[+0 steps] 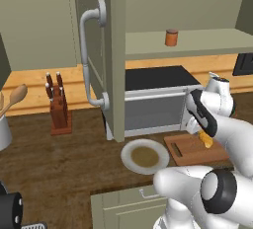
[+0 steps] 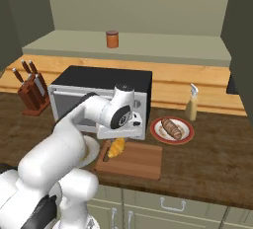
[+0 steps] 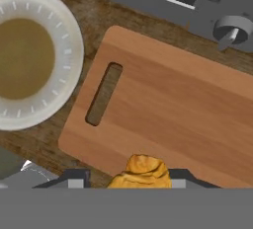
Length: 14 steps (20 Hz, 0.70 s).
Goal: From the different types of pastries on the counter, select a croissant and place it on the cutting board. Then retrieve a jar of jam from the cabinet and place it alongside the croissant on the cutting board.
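A brownish pastry [image 2: 171, 128] is lying on a red-rimmed plate [image 2: 159, 135] at the right centre of the right base view, with a pale spray bottle standing just behind it. A round white plate [image 1: 129, 161] with a brown centre is resting on the dark surface [image 1: 59, 164], just left of the cutting board [image 3: 188, 109]. The jar of jam [image 1: 171, 37] is standing alone on the pale cabinet shelf [image 1: 207, 43] at the upper right of the left base view, with the cabinet door [image 1: 99, 50] swung open. Most of the board is lying bare, its slot handle toward the white plate. The microwave [image 2: 84, 92] is bordering the board's far edge. The croissant [image 3: 142, 171] is being pinched between the fingers of the tool [image 3: 129, 179], over the board's near edge at the bottom centre of the hand view.
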{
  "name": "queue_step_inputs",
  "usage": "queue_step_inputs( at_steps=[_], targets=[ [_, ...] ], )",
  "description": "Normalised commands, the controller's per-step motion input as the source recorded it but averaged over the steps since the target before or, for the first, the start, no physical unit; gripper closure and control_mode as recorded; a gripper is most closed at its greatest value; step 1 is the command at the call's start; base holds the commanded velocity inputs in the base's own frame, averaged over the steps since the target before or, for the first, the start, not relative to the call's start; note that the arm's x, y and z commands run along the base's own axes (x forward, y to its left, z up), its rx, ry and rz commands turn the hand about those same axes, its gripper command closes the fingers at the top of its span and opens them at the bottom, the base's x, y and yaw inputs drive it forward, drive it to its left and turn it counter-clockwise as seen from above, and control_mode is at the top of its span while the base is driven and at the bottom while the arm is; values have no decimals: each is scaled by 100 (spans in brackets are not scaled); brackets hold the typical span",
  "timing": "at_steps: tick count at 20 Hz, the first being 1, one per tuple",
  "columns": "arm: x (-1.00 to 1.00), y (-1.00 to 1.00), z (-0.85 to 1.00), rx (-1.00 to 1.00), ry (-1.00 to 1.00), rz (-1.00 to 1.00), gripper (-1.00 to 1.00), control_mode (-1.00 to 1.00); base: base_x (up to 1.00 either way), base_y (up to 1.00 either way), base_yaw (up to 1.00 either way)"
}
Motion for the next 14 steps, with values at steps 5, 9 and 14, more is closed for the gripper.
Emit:
queue_step_inputs(
  at_steps=[5, 9, 14],
  targets=[
    [13, -7, -19, 0, -1, 1, 100, -100, 0, 0, 0],
    [0, 0, -66, 0, -15, 3, 100, -100, 0, 0, 0],
    [0, 0, -68, -1, -18, 3, 100, -100, 0, 0, 0]
  ],
)
